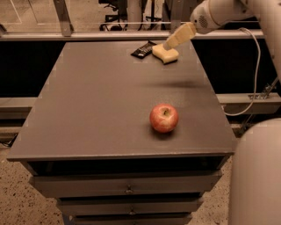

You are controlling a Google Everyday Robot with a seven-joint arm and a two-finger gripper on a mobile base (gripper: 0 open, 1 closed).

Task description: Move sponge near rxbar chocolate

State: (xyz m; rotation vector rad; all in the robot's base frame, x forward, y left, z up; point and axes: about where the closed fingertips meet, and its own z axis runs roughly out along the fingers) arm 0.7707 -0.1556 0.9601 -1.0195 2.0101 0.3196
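The pale yellow sponge (165, 54) lies on the dark table (101, 101) at its far right. The black rxbar chocolate (143, 49) lies flat just left of the sponge, almost touching it. My gripper (169, 43) reaches in from the upper right on the white arm (219, 12). Its tip is right over the sponge's far edge. I cannot tell whether it touches the sponge.
A red apple (164, 117) stands on the table's near right part. The table has drawers (127, 189) below its front edge. A rail (109, 35) runs behind the table. The robot's white body (257, 176) fills the lower right.
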